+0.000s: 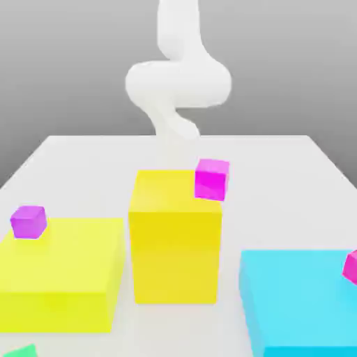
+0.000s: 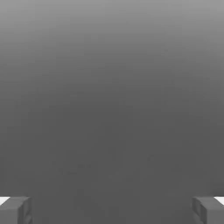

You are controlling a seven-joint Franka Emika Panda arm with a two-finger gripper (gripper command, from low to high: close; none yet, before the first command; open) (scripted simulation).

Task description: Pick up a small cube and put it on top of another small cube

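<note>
The small cube (image 1: pixel 23 351) is bright green and sits at the front corner on the exterior view's left, cut off by the picture's edge. My white arm (image 1: pixel 178 80) rises behind the table, far back from that cube. In the hand view my gripper (image 2: pixel 112 211) is open: its two grey fingertips (image 2: pixel 15 210) stand wide apart with nothing between them, against a plain grey background.
A tall yellow block (image 1: pixel 174 237) stands mid-table with a magenta cube (image 1: pixel 211 179) at its right edge. A low yellow block (image 1: pixel 59 275) carries a purple cube (image 1: pixel 28 222). A cyan block (image 1: pixel 300 303) on the right bears another magenta cube (image 1: pixel 351 267).
</note>
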